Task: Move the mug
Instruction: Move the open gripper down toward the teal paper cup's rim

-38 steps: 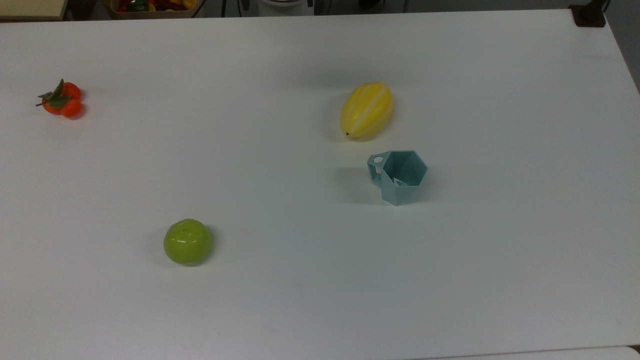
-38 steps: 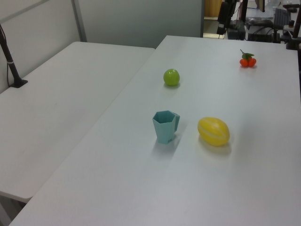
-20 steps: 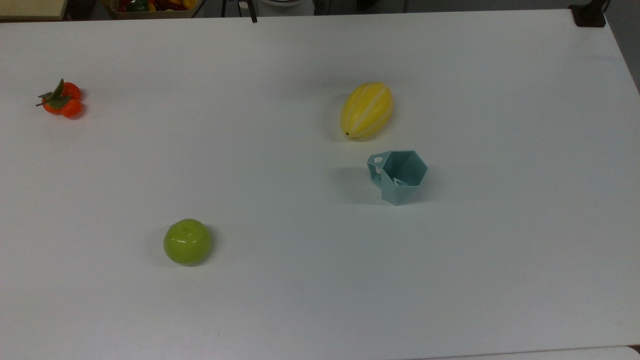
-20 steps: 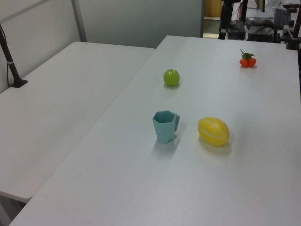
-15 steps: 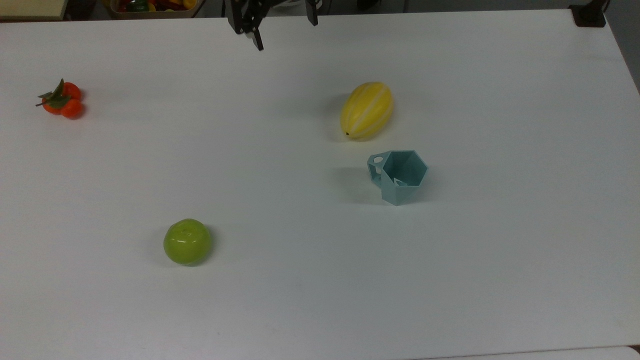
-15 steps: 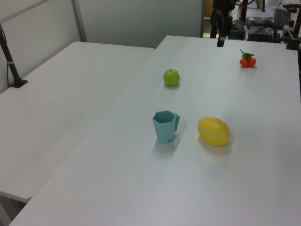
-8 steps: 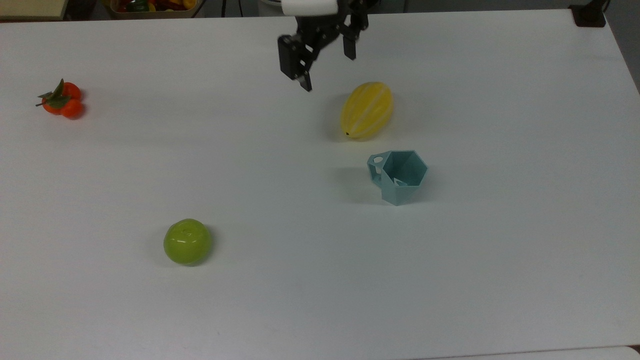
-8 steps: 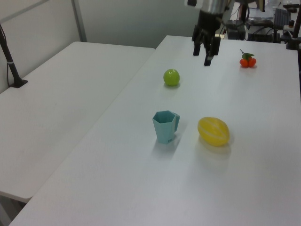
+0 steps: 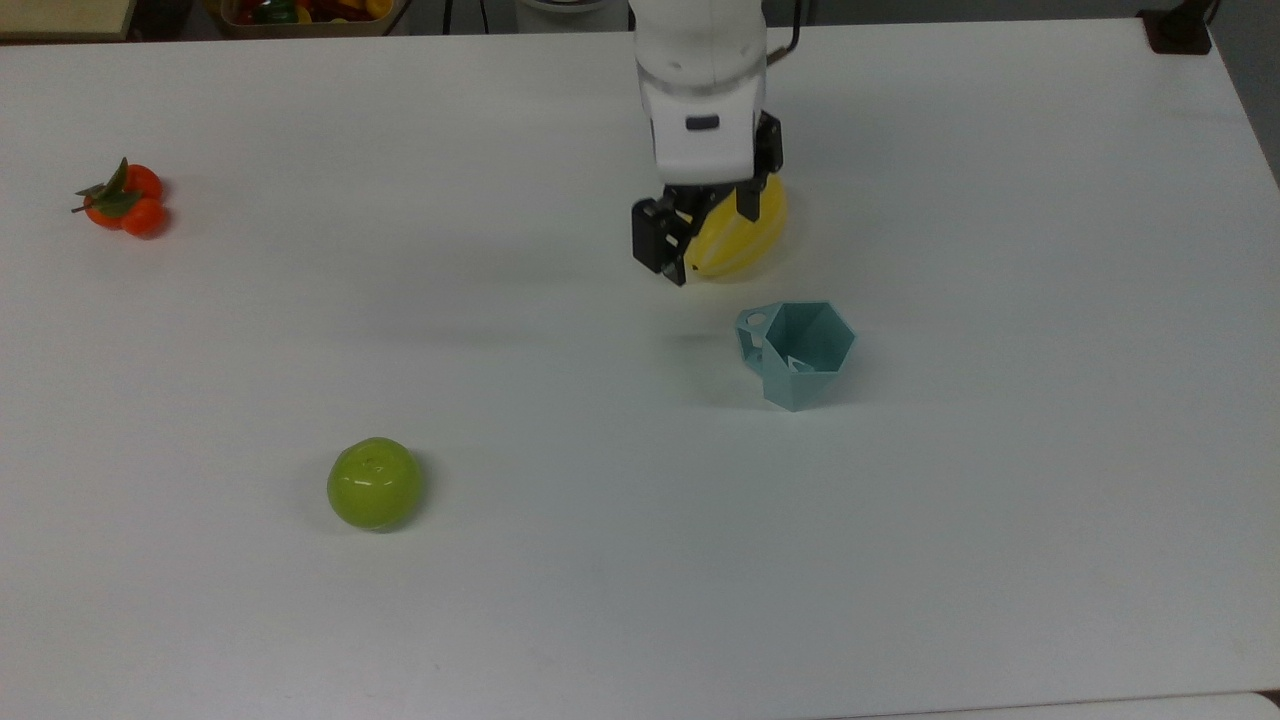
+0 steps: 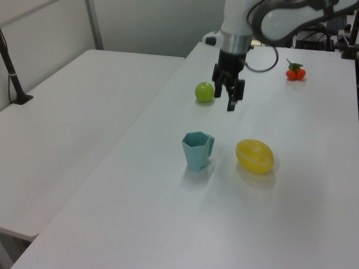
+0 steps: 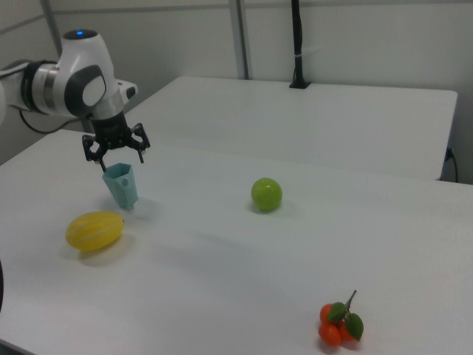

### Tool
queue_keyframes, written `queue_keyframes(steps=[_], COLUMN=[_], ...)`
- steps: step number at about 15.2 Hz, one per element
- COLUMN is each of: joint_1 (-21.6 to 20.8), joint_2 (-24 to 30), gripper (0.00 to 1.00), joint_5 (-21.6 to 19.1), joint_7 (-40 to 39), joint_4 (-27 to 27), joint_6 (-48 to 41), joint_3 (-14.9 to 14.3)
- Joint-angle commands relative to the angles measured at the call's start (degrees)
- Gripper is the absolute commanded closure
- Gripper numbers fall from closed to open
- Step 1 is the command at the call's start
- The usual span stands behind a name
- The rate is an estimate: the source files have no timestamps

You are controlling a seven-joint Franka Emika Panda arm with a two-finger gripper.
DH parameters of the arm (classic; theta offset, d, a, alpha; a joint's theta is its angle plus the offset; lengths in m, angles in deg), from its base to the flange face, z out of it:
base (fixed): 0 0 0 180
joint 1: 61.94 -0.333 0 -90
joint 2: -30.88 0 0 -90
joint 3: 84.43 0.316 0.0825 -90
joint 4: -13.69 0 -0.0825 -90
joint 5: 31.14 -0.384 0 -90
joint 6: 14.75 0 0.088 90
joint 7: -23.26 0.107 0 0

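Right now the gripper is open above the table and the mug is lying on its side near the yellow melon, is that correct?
Not quite: the mug stands upright, mouth up, as the left view shows. The gripper is open above the table, and the yellow melon is near the mug.

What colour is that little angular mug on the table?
The mug is pale teal-blue, plain all over. The top view shows it best.

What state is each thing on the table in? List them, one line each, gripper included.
mug: upright on the table, open side up, empty, not held.
gripper: open, holding nothing, raised above the table short of the mug.
yellow melon: lying on its side beside the mug, apart from it.
green apple: resting on the table, untouched.
orange fruit cluster: lying on the table, leaves attached.
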Motion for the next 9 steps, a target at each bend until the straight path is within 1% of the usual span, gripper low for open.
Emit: queue_keyframes(steps=[1,2,3,4,6,9], joint_1=[-2.45,-3.15,-3.25,-3.33,-3.77,-3.95], joint_2=[-3.96,-5.27,-6.07,-6.86,-7.83,-8.98], gripper=[0.00,0.03,0.08,0.08,0.18,0.25], joint_5=[4.00,5.31,6.37,7.08,7.43,7.43], joint_7=[3.01,4.59,4.78,4.95,5.04,5.04], joint_4=[0.15,0.06,0.06,0.06,0.06,-0.03], joint_6=[4.95,6.53,7.24,7.77,8.65,9.35], joint_3=[-0.30,-0.39,-0.30,-0.30,-0.30,-0.30])
